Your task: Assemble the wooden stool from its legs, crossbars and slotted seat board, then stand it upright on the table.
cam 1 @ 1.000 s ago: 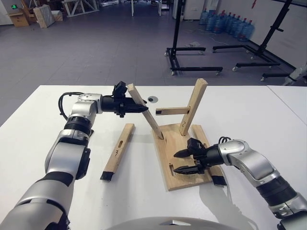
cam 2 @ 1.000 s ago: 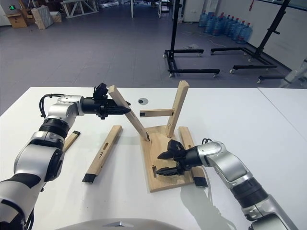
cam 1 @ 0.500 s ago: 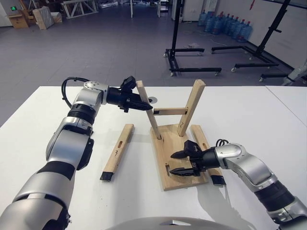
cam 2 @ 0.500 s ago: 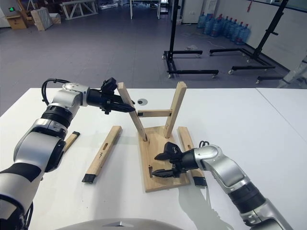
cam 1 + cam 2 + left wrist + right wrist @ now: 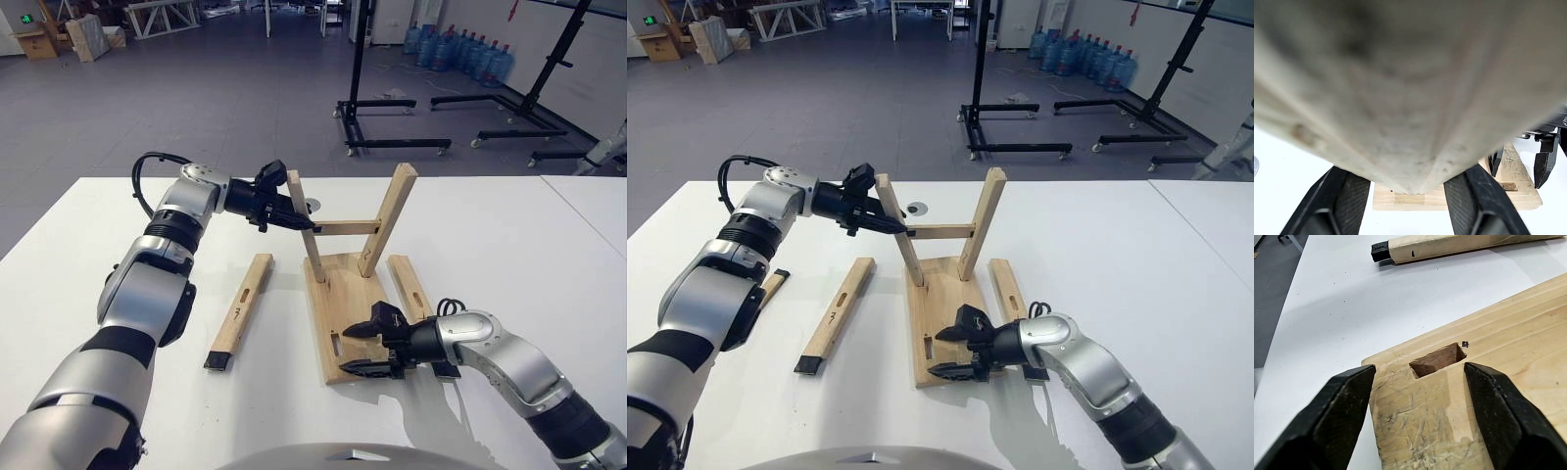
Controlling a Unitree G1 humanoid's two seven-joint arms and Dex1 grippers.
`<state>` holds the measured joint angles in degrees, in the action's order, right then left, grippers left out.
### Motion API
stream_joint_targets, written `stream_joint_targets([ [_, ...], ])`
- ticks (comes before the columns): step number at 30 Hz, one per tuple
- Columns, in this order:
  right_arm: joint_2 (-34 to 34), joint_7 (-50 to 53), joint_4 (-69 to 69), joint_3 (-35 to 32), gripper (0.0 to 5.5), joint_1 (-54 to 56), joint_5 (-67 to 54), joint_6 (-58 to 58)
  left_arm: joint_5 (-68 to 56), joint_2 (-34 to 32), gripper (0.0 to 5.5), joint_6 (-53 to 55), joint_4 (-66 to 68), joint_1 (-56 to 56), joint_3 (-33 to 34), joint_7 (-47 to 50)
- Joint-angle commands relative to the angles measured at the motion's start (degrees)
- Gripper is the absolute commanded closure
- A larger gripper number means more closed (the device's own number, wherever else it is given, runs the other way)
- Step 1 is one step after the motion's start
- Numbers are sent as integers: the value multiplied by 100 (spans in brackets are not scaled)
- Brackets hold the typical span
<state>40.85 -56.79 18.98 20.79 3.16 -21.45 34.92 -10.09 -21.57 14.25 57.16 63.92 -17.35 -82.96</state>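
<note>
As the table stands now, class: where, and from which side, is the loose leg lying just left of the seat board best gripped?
Mid-length, across its narrow width, straight down from above. The leg lies flat on the table with both long sides bare and reachable; the middle should balance it, clear of the black cap.

Left jaws clamped — right jaws partly open.
</note>
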Motion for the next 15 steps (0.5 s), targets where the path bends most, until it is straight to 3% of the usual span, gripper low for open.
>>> stream_joint_targets([
  [1, 53, 31, -334, 316, 217, -249, 144, 443, 921, -127, 348, -31, -13, -476, -580, 289],
  [7, -92, 145, -331, 257, 217, -214, 169, 267, 940, -82, 348, -83, 75, -663, -627, 406],
  [15, -761, 238, 505, -1404, 217, 433, -1313, -148, 1113, -34, 348, -205, 251, -736, -815, 502],
])
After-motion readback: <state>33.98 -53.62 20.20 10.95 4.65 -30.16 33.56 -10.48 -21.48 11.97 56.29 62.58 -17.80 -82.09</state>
